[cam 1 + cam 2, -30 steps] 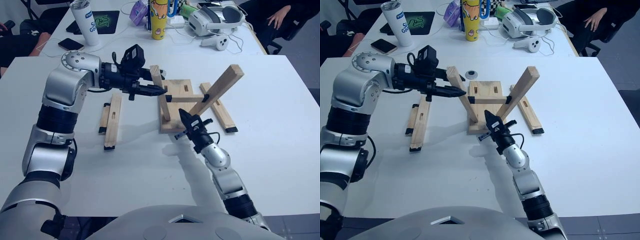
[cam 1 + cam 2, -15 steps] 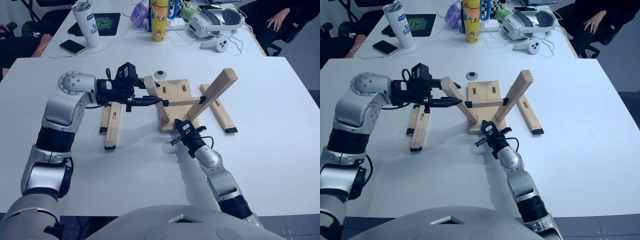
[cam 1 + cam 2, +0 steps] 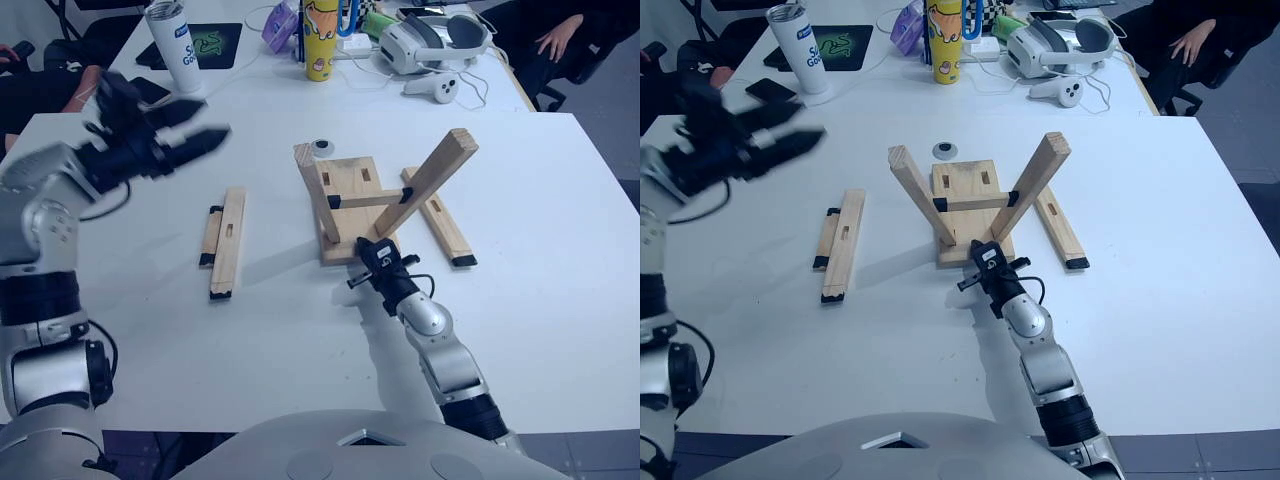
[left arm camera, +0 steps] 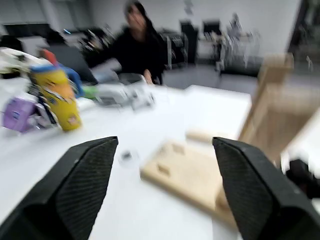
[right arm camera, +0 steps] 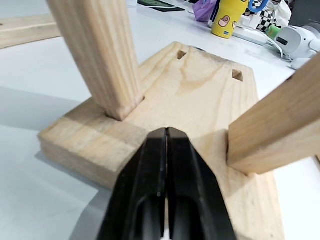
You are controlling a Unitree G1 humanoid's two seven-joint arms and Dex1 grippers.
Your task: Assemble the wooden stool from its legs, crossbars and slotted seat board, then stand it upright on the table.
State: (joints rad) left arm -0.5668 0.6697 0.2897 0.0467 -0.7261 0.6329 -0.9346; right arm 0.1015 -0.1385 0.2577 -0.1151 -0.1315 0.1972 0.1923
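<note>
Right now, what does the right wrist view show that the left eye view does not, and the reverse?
Right wrist view: the right gripper shut, pointing at the seat board, and the joints where two legs enter it. Left eye view: the left gripper open and raised, and the crossbar. Both: loose pieces on the table, seat board, legs, empty slots, yellow cup.

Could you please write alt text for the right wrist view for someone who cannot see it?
The right gripper, shut, points at the near edge of the seat board on the white table, between two legs standing in it. Two farther slots are empty.
</note>
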